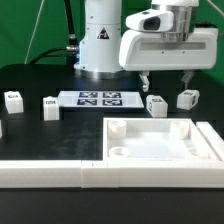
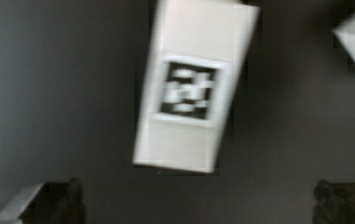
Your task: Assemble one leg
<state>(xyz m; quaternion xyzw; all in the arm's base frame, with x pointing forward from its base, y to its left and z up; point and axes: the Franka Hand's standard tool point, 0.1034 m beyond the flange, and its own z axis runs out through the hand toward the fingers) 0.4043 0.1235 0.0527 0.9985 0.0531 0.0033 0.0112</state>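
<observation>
Since the long white bars (image 1: 45,172) lie end to end along the worktop's near edge, that side is walled off. Just behind them, the big square panel (image 1: 165,142) fills the near corner on the exterior view's right. Beyond the panel's far rim, the leg (image 1: 156,105) sits on bare black table (image 1: 60,135), with a second leg (image 1: 187,98) just beside it toward the edge on the exterior view's right. Open room lies on its other side, toward the marker board (image 1: 97,98). Two spare legs (image 1: 50,108) wait farther along, near the opposite edge.

Above the pair hangs the gripper (image 1: 167,85), jaws spread wide and holding nothing. The wrist view shows the leg (image 2: 195,85) tag-up, slightly skewed and ahead of the fingertips (image 2: 49,200) rather than between them. This looks like lining up to pinch its narrow width. The neighbouring leg and the panel rim leave the tightest clearance.
</observation>
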